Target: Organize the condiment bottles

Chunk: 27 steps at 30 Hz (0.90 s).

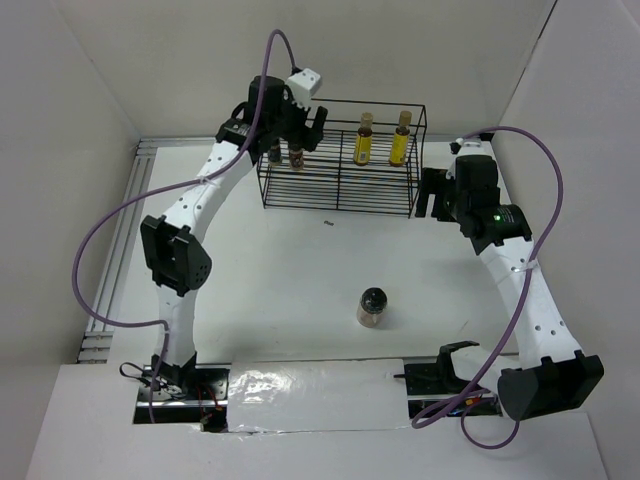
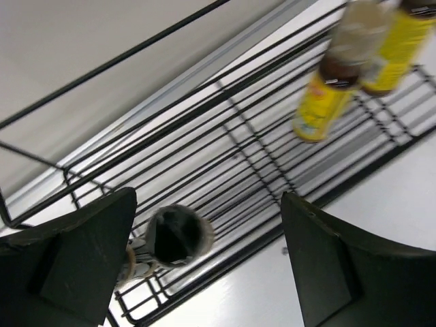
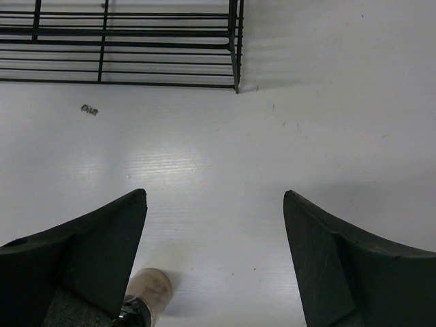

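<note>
- Top view: the left hand (image 1: 305,132) is hanging wide open over the rack (image 1: 340,205), above two short jars (image 1: 296,157). The fat jar (image 1: 372,307) is standing upright on the table (image 1: 300,270), nearer the right hand (image 1: 432,203).
- Left wrist: a dark-lidded jar (image 2: 176,235) is sitting in the rack between the open fingers (image 2: 82,259), not gripped.
- Right wrist: the right hand (image 3: 214,194) is open and holding nothing. The fat jar (image 3: 150,291) is peeking out low on its left.

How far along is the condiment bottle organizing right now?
Mostly done: two yellow bottles and two dark-lidded jars stand in the wire rack. In hand: nothing; the left gripper hangs open over a jar in the rack, and the right gripper is open and empty. Left: the black-lidded jar standing on the table.
</note>
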Motion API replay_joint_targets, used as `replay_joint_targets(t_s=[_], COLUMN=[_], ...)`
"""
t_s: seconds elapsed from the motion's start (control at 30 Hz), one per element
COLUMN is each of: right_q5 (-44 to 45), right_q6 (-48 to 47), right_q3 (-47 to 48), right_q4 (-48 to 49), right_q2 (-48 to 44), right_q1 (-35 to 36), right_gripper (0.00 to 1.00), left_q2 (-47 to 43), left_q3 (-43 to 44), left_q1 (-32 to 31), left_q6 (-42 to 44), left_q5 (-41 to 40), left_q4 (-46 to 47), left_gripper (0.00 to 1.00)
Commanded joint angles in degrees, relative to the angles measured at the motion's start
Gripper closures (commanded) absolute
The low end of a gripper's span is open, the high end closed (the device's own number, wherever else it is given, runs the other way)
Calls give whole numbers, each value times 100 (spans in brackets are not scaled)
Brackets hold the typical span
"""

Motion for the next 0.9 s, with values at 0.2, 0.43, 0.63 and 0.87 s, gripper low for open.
replay_joint_targets(t_s=[0.2,0.43,0.63,0.87], right_q5=[0,-52,97,255], right_q6=[69,183,96,43], right_q3=[-240,-363,-512,-609], right_q4=[86,122,-62,-230], right_q2=[-145,-250,-549,-839], right_q1=[-58,-84,-93,-93], right_gripper=[15,15,15,14], left_q2=[-2056,-2506,-2208,-1689], left_q3=[-1316,-3311,-3727,-3700], left_q1=[-1172,-2500,-3159,-3248], left_q6=[1278,1932,1739,1809], left_q5=[2762,3572,3389,3229], left_q4=[-752,-993,-325,-78], left_gripper=[39,21,19,20])
